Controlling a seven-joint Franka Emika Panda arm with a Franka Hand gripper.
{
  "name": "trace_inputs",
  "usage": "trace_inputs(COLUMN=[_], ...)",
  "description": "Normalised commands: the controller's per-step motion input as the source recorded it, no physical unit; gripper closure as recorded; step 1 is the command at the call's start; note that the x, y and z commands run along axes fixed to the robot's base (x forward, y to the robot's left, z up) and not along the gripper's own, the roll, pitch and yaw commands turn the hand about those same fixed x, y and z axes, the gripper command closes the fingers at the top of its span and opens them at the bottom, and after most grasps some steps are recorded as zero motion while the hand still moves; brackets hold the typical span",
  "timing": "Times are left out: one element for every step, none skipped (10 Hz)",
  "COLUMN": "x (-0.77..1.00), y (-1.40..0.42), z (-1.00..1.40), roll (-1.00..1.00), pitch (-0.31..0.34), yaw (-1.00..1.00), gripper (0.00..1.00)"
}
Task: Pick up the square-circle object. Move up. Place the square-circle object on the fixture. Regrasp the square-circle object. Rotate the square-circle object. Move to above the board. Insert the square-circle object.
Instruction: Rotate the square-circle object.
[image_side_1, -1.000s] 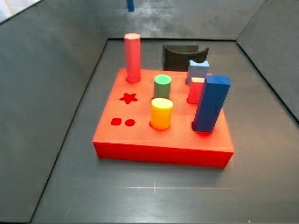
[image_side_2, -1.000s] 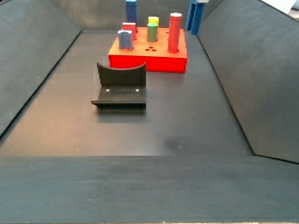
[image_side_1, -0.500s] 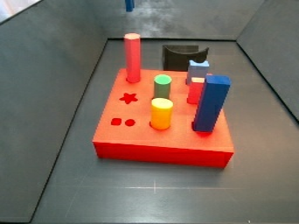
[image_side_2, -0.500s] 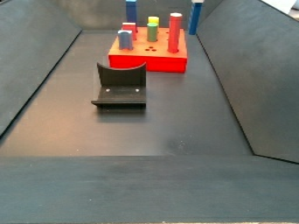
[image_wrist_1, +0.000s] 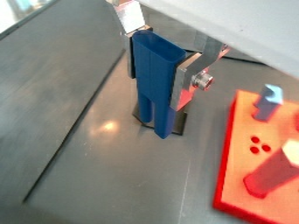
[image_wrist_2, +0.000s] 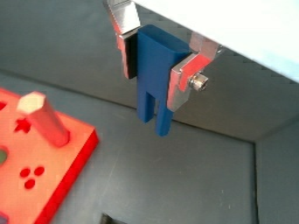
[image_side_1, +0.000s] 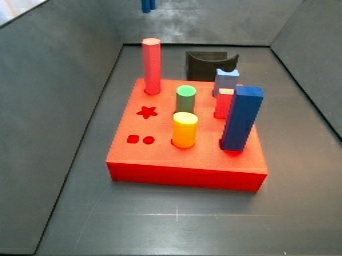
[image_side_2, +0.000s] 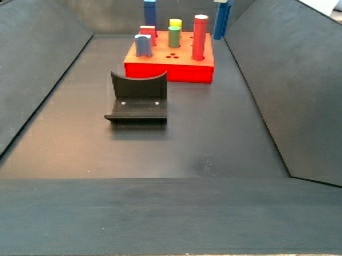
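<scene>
In both wrist views my gripper (image_wrist_1: 159, 63) (image_wrist_2: 153, 68) is shut on the square-circle object (image_wrist_1: 153, 83) (image_wrist_2: 151, 92), a dark-blue blocky peg hanging upright with a slotted lower end. It is in the air over the dark floor, beside the board (image_wrist_1: 251, 188) (image_wrist_2: 24, 188). A side view shows only its blue tip (image_side_1: 147, 5) at the top edge, high above the board's (image_side_1: 201, 165) far left. The black fixture (image_side_2: 136, 97) (image_side_1: 209, 64) stands on the floor away from the board (image_side_2: 167, 68), with nothing on it.
Upright pegs stand on the board: a red cylinder (image_side_1: 152, 65), a green one (image_side_1: 185, 100), a yellow one (image_side_1: 185, 129), a tall blue prism (image_side_1: 242, 118) and a light-blue piece (image_side_1: 227, 78). Sloping grey walls (image_side_1: 67, 90) enclose the floor.
</scene>
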Motion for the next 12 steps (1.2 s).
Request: trace_inputs(x=[0.02, 0.02, 0.00, 0.00, 0.00, 0.00, 0.00, 0.00, 0.00, 0.00, 0.01, 0.01], y=[0.01, 0.01, 0.00, 0.00, 0.00, 0.00, 0.01, 0.01, 0.01, 0.01, 0.01, 0.01], z=[0.00, 0.00, 0.00, 0.00, 0.00, 0.00, 0.00, 0.00, 0.00, 0.00, 0.01, 0.01], roll=[-0.08, -0.11, -0.04, -0.04, -0.04, -0.05, -0.05, -0.06, -0.06, -0.08, -0.09, -0.11], pitch=[0.072, 0.091, 0.031, 0.033, 0.036, 0.040, 0.043, 0.048, 0.054, 0.063, 0.073, 0.087], yaw=[-1.00, -1.00, -1.00, -1.00, -1.00, -1.00, -1.00, -1.00, -1.00, -1.00, -1.00, -1.00], gripper=[1.00, 1.00, 1.00, 1.00, 1.00, 1.00, 1.00, 1.00, 1.00, 1.00, 1.00, 1.00])
